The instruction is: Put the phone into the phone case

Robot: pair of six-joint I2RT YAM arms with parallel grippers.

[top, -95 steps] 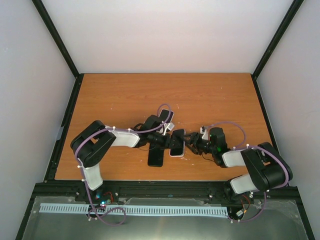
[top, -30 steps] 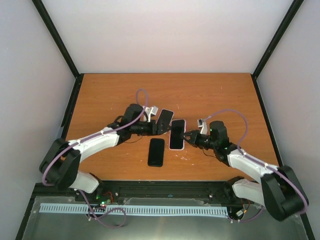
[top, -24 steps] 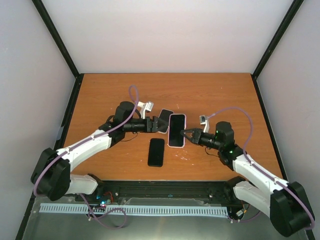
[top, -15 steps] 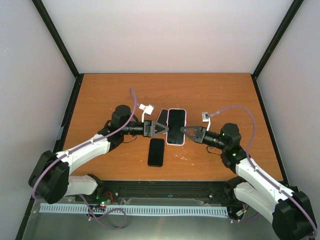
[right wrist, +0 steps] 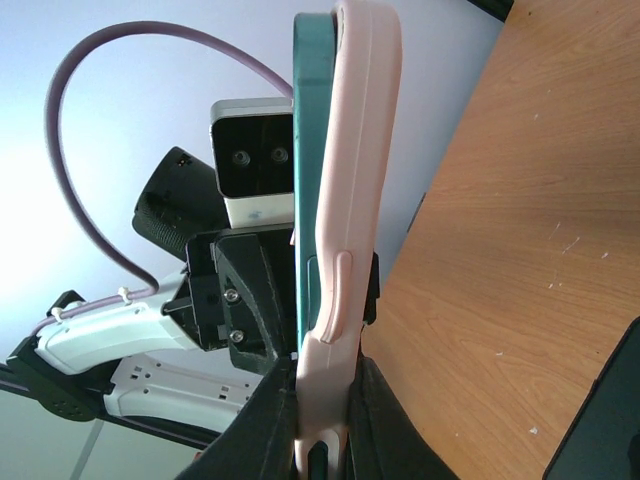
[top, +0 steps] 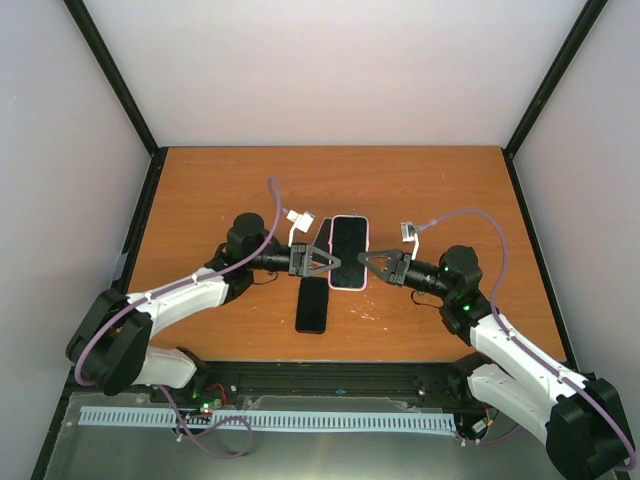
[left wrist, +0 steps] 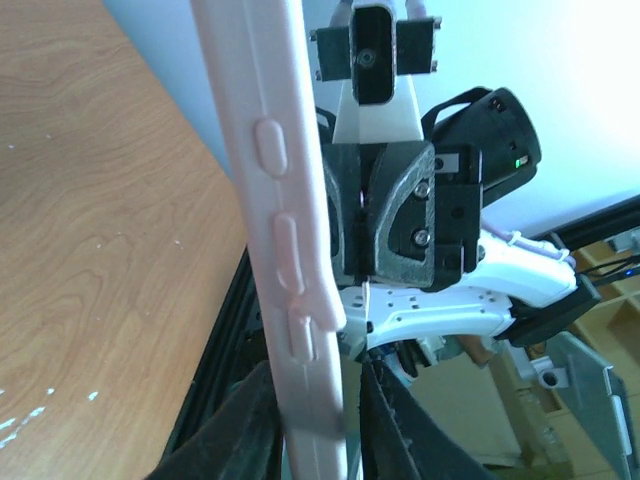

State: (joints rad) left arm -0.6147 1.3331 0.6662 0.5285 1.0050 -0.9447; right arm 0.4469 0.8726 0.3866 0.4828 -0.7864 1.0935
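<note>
Top view: phone case (top: 348, 252) held mid-table, right gripper pinching one long edge, left gripper (top: 330, 262) still closing on the other. Only the right wrist shows the teal phone (right wrist: 306, 150) against the case; seated or not, can't tell. Open table (top: 430, 190) all round, second dark phone (top: 312, 305) nearby. Wrist views show the fingertips.

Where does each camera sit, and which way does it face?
Top external: above and behind the arm bases, looking down on the orange-brown wooden table; the left arm and right arm show in full.
Left wrist: on the left arm, looking along its own dark jaws at the bottom edge toward the right arm's jaws opposite.
Right wrist: mirrored, facing the left arm's jaws; a flat black phone lies lower right.
Shared: all three show the pink phone case, edge-on in both wrist views.
</note>
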